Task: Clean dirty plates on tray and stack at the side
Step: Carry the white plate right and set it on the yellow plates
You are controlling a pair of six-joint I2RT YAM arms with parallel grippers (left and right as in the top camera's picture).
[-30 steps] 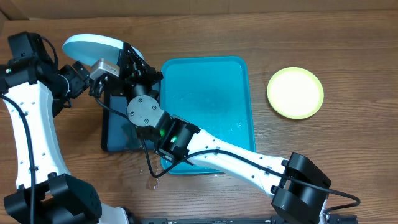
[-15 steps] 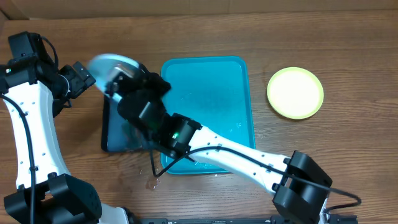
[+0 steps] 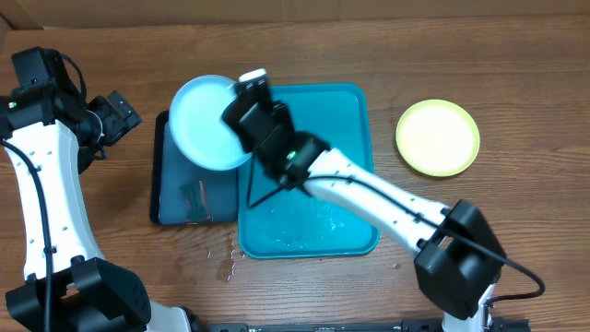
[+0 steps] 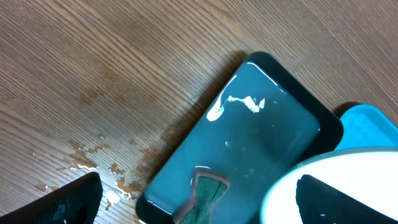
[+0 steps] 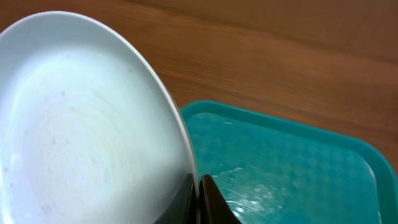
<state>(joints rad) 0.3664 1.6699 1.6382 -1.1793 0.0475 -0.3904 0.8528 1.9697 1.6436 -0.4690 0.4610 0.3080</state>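
– Brown wood grain covers the desk (image 3: 516,55), with wet spots (image 3: 226,266) at the near side. Where is the plate?

– The blue plate (image 3: 205,124) hangs in the air, over the far end of the dark tray (image 3: 171,184) and the left rim of the turquoise tray (image 3: 336,120). The right tool (image 5: 198,198) is clamped on its right edge, with only the rim between the fingers.

– And the other arm?

– The left tool (image 3: 120,115) hovers at far left, spread wide, holding nothing.

– Does the plate look clean?

– In the wrist view its face is pale and smooth with faint rings, and I can make out no smear. So I take the step to be carrying it right, to the yellow-green plate (image 3: 438,137) lying alone on the desk.

– How to do that well?

– It is thin, glossy plastic, probably wet, and pinched at one edge, so it can swing or slip. I would move slowly, pass above the turquoise tray's raised rim, and bring the plate flat. Then centre it over the yellow-green plate, lower until the two round dishes nest, and only then let go.

– Anything else down there?

– What looks like a green sponge (image 4: 208,186) lies in shallow water in the dark tray. The turquoise tray has rounded corners, a dimpled floor and a film of water at its near end.
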